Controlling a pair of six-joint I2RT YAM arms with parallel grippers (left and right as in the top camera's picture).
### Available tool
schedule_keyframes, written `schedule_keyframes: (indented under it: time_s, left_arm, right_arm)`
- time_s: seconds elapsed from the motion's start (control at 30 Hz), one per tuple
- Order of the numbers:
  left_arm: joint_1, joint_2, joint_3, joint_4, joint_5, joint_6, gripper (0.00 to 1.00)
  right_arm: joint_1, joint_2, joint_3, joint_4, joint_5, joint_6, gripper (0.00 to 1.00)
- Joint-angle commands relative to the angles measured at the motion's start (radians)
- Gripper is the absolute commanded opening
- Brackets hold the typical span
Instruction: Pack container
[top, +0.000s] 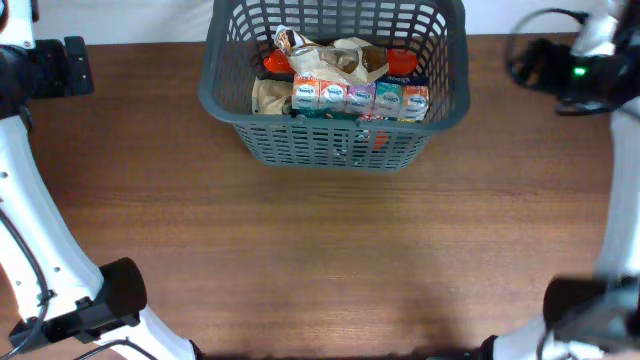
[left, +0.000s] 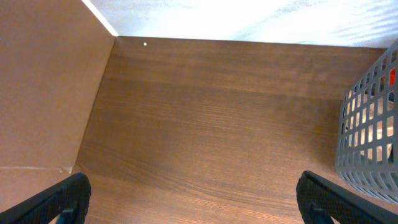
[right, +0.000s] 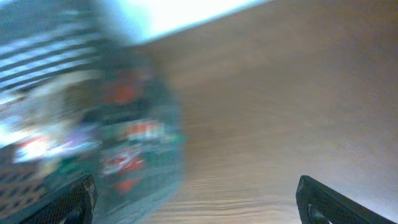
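Observation:
The dark grey lattice basket (top: 230, 108) stands at the back middle of the table and holds a row of small cartons (top: 360, 98), a crumpled packet and red-capped items. Its side shows at the right of the left wrist view (left: 367, 134) and, blurred, at the left of the right wrist view (right: 74, 124). My left gripper (left: 193, 202) is open and empty over bare table left of the basket. My right gripper (right: 199, 199) is open and empty beside the basket's right side. In the overhead view the left arm's head is at the far left (top: 50, 70) and the right one at the far right (top: 560, 68).
A brown cardboard wall (left: 43, 87) stands along the table's left side. The white back wall (left: 249, 18) borders the far edge. The arm elbows sit near the front corners (top: 110, 295), (top: 590, 305).

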Motion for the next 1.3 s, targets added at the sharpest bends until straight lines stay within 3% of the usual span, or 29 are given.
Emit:
schedule_keyframes:
  time_s: [0.0,0.17,0.4,0.57,0.97,1.27]
  left_arm:
    - [0.004,-0.006,0.000,0.000,0.015,-0.019,0.99]
    - [0.004,-0.006,0.000,0.000,0.015,-0.019,0.99]
    - [0.004,-0.006,0.000,0.000,0.015,-0.019,0.99]
    - [0.004,-0.006,0.000,0.000,0.015,-0.019,0.99]
    - [0.004,-0.006,0.000,0.000,0.015,-0.019,0.99]
    - [0.004,-0.006,0.000,0.000,0.015,-0.019,0.99]
  right_arm:
    - [0.089,-0.208,-0.055,-0.002,-0.001,0.008,0.99]
    - [0.100,-0.471,-0.294,0.088,0.101,-0.042,0.99]
    - [0.094,-0.965,-0.884,0.773,0.419,-0.050,0.99]
    - [0.094,-1.292,-1.255,1.078,0.535,-0.050,0.99]
    - [0.096,-1.669,-1.765,1.113,0.543,-0.049,0.99]
    - [0.142,-1.716,-1.854,1.105,0.543,-0.049,0.99]
